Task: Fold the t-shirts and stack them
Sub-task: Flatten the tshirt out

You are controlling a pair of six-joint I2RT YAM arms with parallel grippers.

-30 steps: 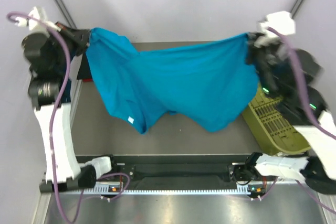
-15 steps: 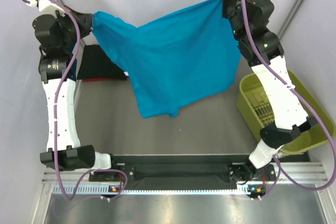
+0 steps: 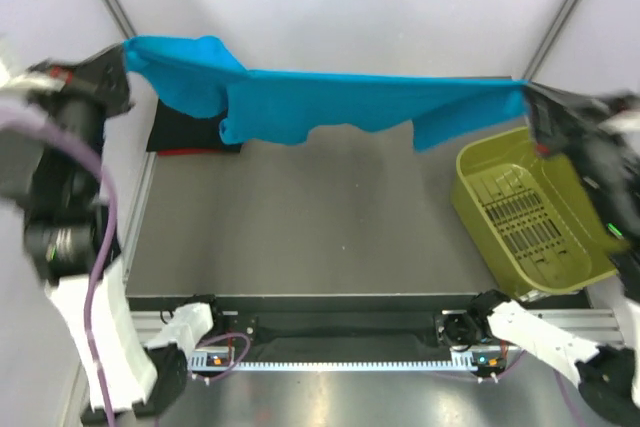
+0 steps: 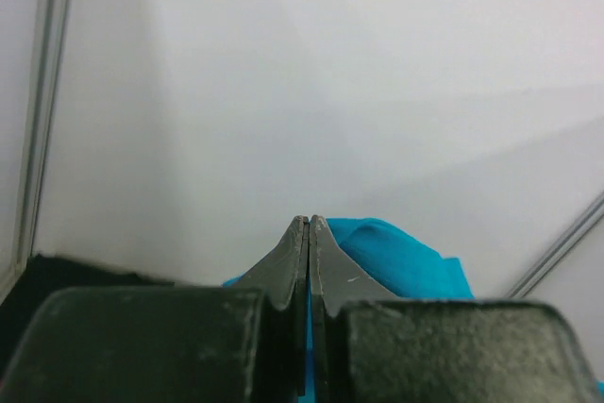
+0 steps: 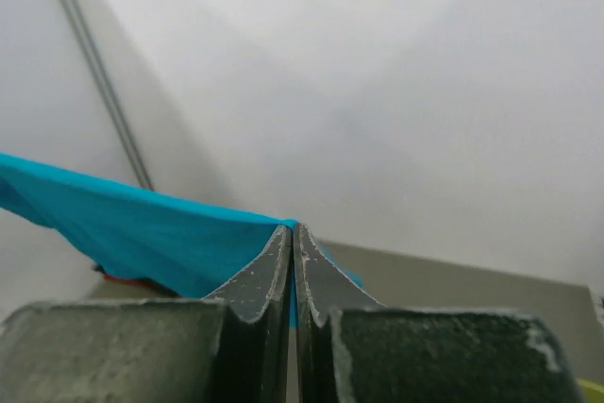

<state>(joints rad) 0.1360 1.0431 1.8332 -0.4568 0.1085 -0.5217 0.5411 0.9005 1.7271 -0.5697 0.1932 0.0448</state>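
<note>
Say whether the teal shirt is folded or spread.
Spread: the teal shirt hangs stretched in the air between the left tool and right tool, both shut on it.

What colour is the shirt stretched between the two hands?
The shirt is teal-blue, clearest in top external view.

Teal shirt (image 3: pixel 340 102) is hanging taut along the far edge, pinched between left gripper (image 4: pixel 309 224) and right gripper (image 5: pixel 293 228), barring passage there. Black shirt (image 3: pixel 180 135) is occupying the far left corner. Yellow-green bin (image 3: pixel 540 237) is blocking the right edge. Table (image 3: pixel 300 227) middle and near edge are lying open for reach.
</note>
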